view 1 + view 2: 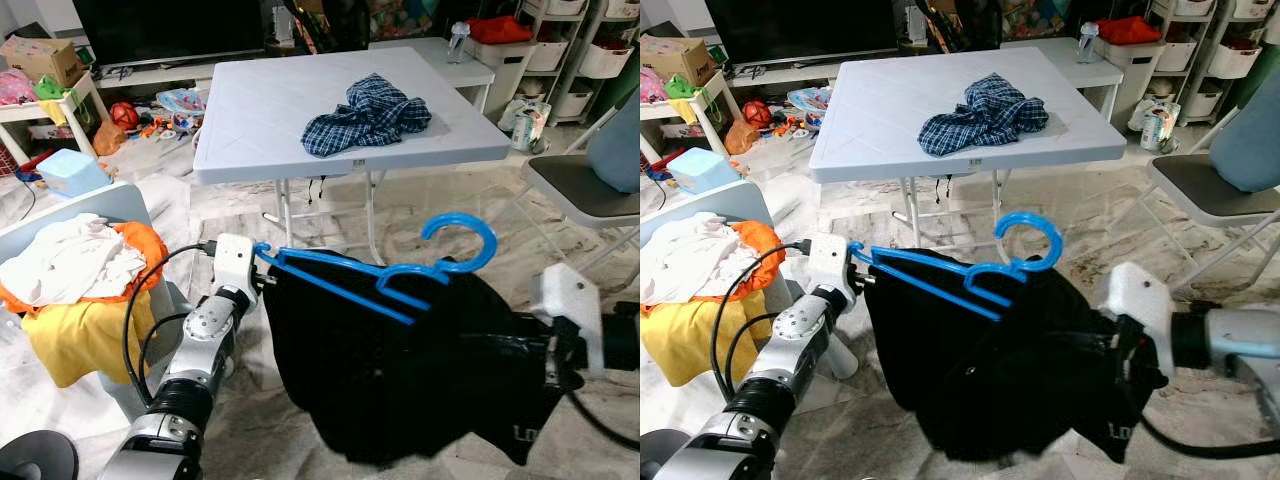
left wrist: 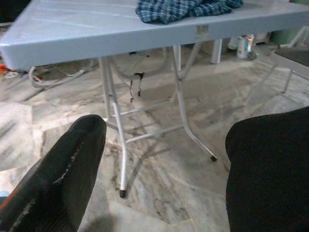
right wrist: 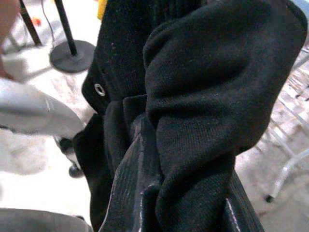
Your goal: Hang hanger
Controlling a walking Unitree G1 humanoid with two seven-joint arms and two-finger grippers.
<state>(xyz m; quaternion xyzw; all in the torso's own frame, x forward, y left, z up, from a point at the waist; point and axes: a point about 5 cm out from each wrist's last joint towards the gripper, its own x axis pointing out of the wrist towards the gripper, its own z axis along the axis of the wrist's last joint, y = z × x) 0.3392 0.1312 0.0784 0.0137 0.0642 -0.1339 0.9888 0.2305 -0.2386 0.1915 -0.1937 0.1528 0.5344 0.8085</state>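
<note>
Fingers of the left gripper (image 1: 262, 262) are pinching one end of the blue hanger (image 1: 385, 272), holding it level in front of the robot so the black garment (image 1: 400, 370) can be worked over it. Meanwhile the right gripper (image 3: 159, 193) is clamping a bunched fold of that garment, apparently pulling the cloth along the hanger, short of the white folding table (image 1: 260, 110).

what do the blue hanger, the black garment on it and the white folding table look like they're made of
The blue hanger looks like moulded plastic: one uniform glossy colour with flat ribs. The black garment looks like a knit fabric, matte, with a fine ribbed weave and a metal eyelet visible in the right wrist view. The white folding table seems to have a matte moulded plastic top on thin metal tube legs.
</note>
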